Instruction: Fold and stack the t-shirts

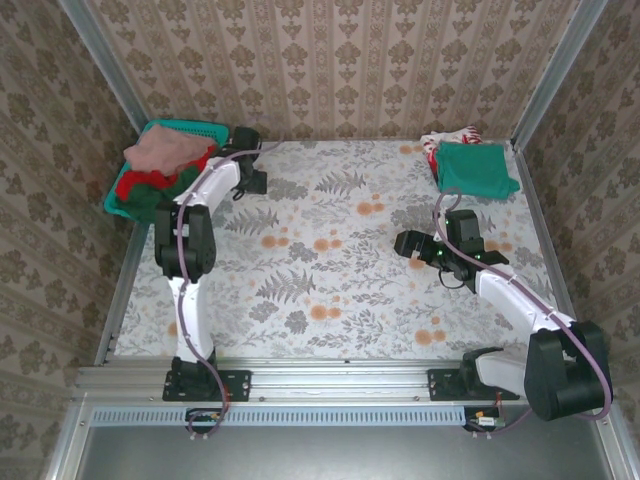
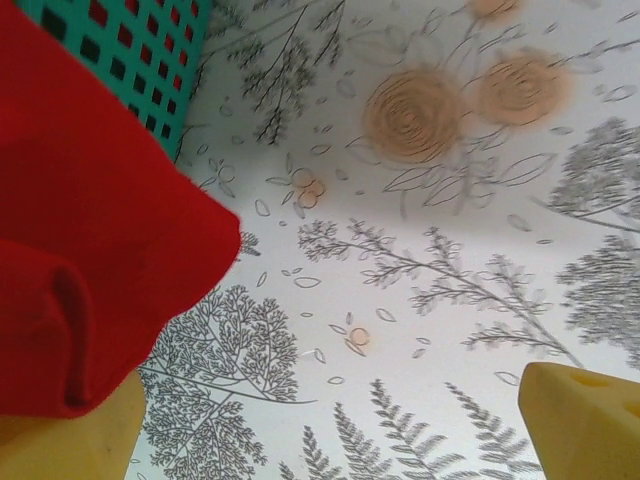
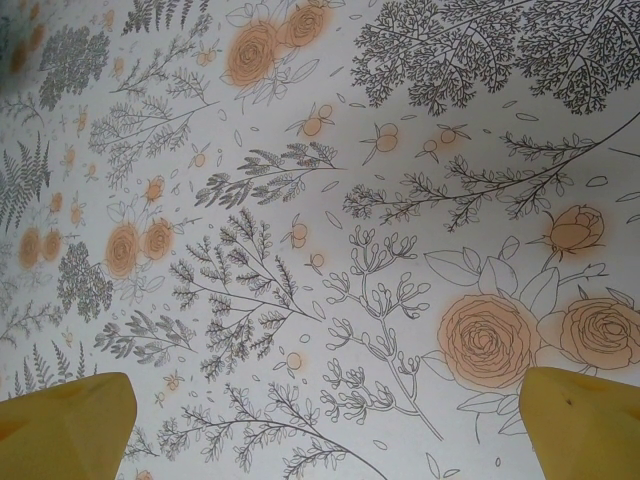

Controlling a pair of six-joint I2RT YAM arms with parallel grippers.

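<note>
Far left, three t-shirts (image 1: 160,165); far right, two; left tool (image 2: 330,428), right tool (image 3: 326,425) spread.

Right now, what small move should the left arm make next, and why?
Probably nudge the left gripper toward the red t-shirt: its jaws stand open, and the cloth only overlaps one finger beside the teal basket, not centred between them.

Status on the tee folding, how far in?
Done: the teal-green tee lies folded on the white-red tee at the far right corner. In hand: nothing gripped. The left claw is open beside the basket with the red tee draped over one finger. The right claw is open over the table. Left: the red tee, pink tee and dark green tee, all heaped in the basket.
</note>
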